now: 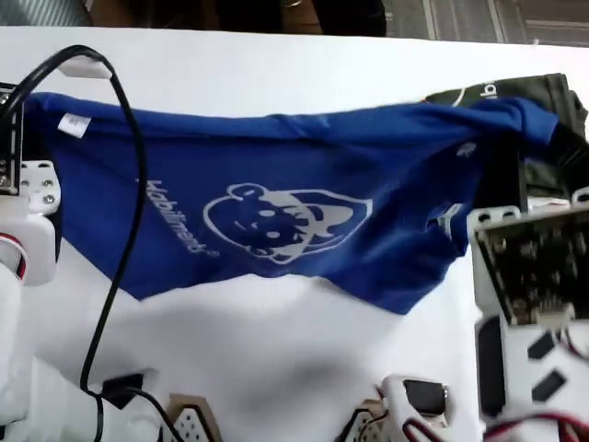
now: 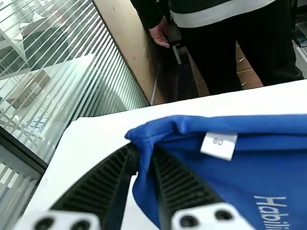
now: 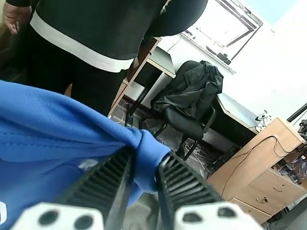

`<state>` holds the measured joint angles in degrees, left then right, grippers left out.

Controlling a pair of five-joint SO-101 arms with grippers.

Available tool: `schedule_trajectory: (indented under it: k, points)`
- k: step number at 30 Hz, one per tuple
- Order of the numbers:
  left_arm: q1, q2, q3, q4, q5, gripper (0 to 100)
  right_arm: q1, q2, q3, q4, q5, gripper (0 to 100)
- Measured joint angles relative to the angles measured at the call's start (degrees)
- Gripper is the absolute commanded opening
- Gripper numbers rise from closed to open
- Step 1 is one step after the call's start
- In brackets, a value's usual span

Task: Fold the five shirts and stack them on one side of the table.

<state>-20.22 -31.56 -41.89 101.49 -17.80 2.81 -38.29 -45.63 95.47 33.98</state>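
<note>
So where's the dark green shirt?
High view: the dark green shirt lies at the far right of the white table, partly hidden behind the blue shirt.

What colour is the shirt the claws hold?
Blue shirt with a white print; high view shows it best.

We see a blue shirt (image 1: 304, 184) with a white printed face, stretched wide across the table (image 1: 276, 359), overlapping a dark shirt (image 1: 543, 92) at one end.
</note>
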Motion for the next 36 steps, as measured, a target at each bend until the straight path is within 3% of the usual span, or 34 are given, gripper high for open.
schedule_trajectory:
  k: [11,24,29,36]
  points:
    - [-0.1,-12.4,0.4,0.0,0.0,3,0.0,-8.5,0.0,1.9,0.0,1.9]
    - [-0.1,-21.7,13.5,0.0,0.0,3,0.0,-13.0,0.7,4.0,0.0,1.9]
    - [-0.1,-17.0,13.5,-0.3,0.0,3,0.0,-6.1,5.7,2.0,0.0,1.9]
    - [-0.1,1.1,13.6,-0.4,0.0,3,-4.3,6.2,17.8,-4.8,0.0,1.9]
